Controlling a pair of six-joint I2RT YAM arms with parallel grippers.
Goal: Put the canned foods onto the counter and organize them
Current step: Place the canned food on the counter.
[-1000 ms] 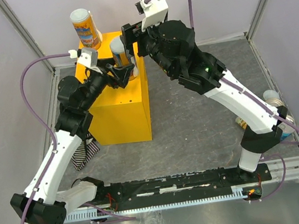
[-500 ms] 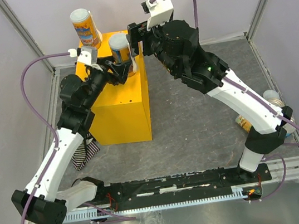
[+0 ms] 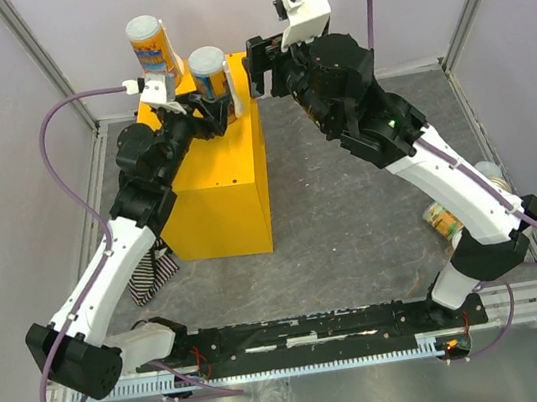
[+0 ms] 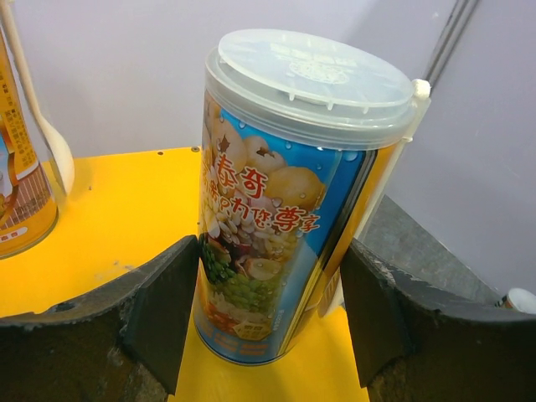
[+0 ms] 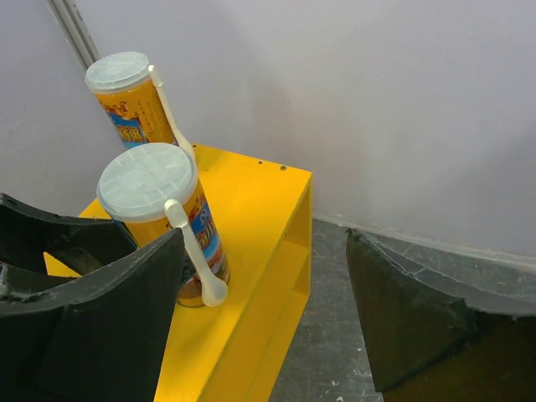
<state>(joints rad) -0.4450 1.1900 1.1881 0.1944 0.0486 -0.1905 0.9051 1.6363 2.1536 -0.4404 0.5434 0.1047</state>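
Observation:
A blue-and-yellow labelled can [image 3: 209, 73] with a white lid and a white spoon on its side stands upright on the back part of the yellow counter [image 3: 218, 198]. My left gripper [image 3: 214, 106] is shut on this can [image 4: 285, 193], one finger on each side of its lower half. An orange can [image 3: 151, 49] stands behind it at the counter's back left corner. My right gripper [image 3: 254, 67] hangs open just right of the held can [image 5: 159, 222], and nothing is between its fingers [image 5: 126, 318]. Two more cans [image 3: 443, 220] lie on the floor beside the right arm.
A striped cloth [image 3: 151, 274] lies on the floor at the counter's front left corner. Grey walls with metal rails close in the back and both sides. The counter's open shelf side [image 5: 289, 276] faces right, towards the grey floor [image 3: 351, 209].
My left gripper has closed on the blue-labelled can and moved it towards the back of the counter. The right gripper has stayed open and moved a little to the right.

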